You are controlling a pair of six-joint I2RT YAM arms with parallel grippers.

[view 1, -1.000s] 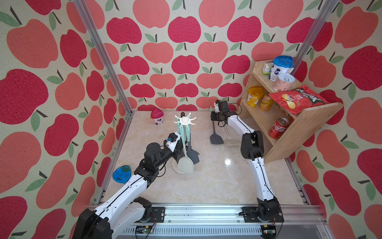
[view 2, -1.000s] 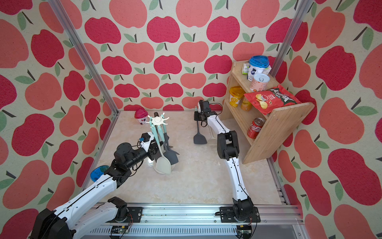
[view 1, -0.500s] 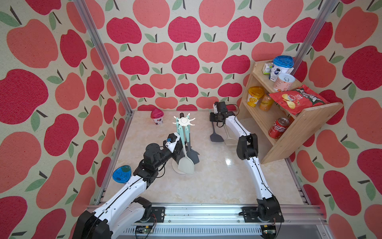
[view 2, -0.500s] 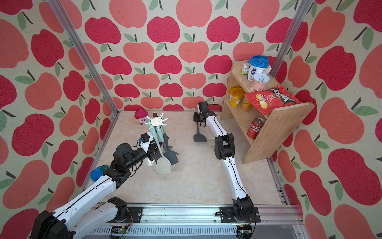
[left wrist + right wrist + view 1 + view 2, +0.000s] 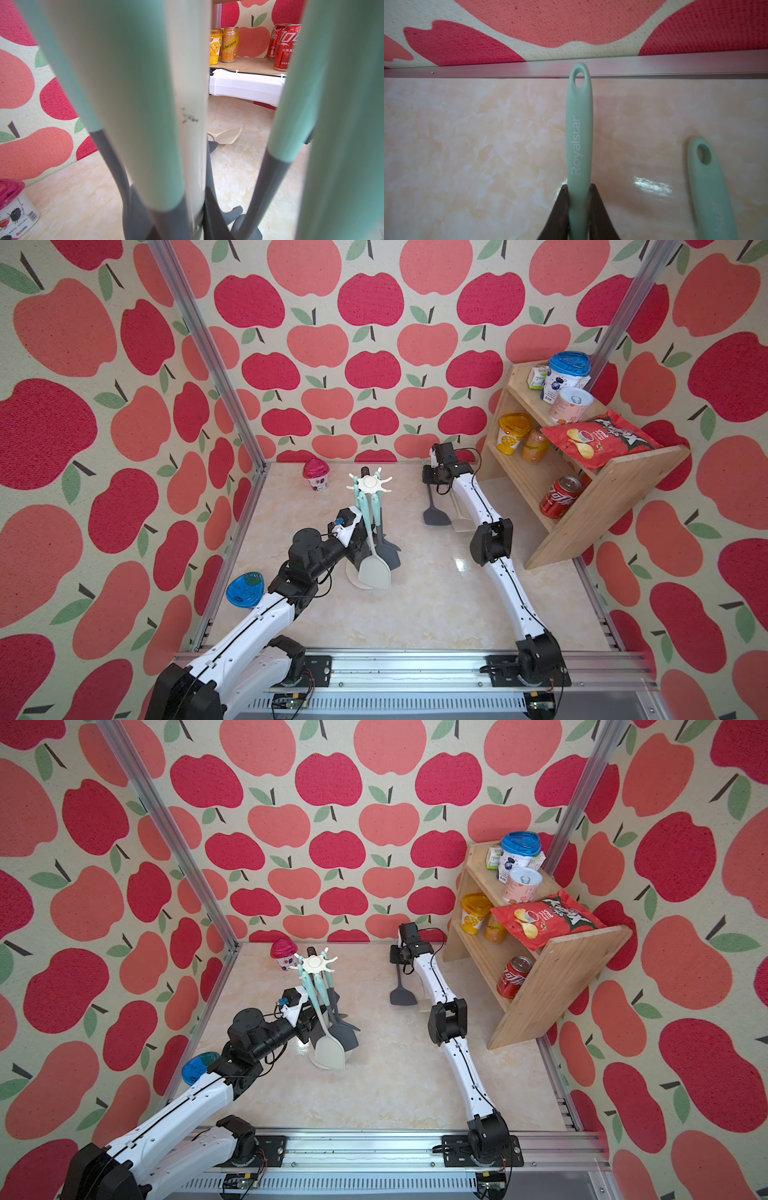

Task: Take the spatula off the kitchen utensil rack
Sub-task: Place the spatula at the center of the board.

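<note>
The kitchen utensil rack (image 5: 369,484) (image 5: 312,964) stands left of centre with several mint-handled utensils hanging from it. My left gripper (image 5: 360,548) (image 5: 309,1025) is at its cream pole (image 5: 188,104), shut on it, with the fingers mostly hidden behind the utensils. Near the back wall my right gripper (image 5: 433,485) (image 5: 399,966) (image 5: 579,199) is shut on the mint handle (image 5: 579,128) of a spatula with a dark grey blade (image 5: 436,517) (image 5: 402,996). That spatula is off the rack and low over the table. I cannot tell whether its blade touches.
A second, cream-bladed spatula (image 5: 461,523) (image 5: 710,187) lies on the table under my right forearm. A wooden stepped shelf (image 5: 602,489) with cans, cups and a chip bag stands at the right. A pink-lidded cup (image 5: 316,475) sits behind the rack.
My right arm's elbow has drifted left and nearer the front, while its gripper and the spatula stayed almost in place by the back wall. The left arm has not moved.
</note>
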